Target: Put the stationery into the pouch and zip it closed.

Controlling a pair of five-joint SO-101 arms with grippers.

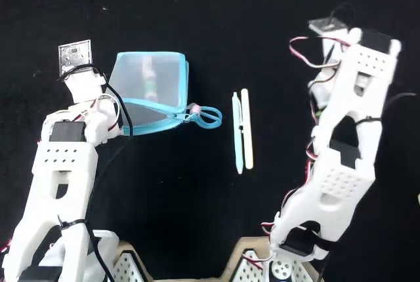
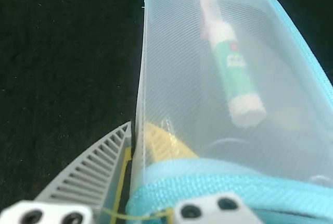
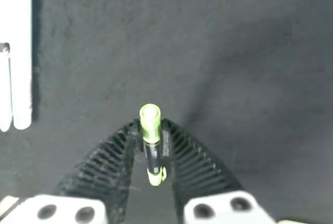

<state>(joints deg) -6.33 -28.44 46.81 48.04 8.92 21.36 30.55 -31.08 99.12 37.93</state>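
Right gripper (image 3: pixel 150 135) clamps a slim green-capped pen (image 3: pixel 150 117) — left gripper (image 2: pixel 138 148) pinches the mesh pouch (image 2: pixel 208 67).

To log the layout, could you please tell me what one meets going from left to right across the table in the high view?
Left arm → mesh pouch → zip pull loop → blue pen → yellow pen → right arm.

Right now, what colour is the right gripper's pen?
Pen is black with lime-green ends; best in right wrist view.

One pouch (image 1: pixel 169 75), two pens (image 1: pixel 237 131) (image 1: pixel 247 128), one marker (image 3: pixel 151 130), one gluestick (image 2: pixel 231 67)
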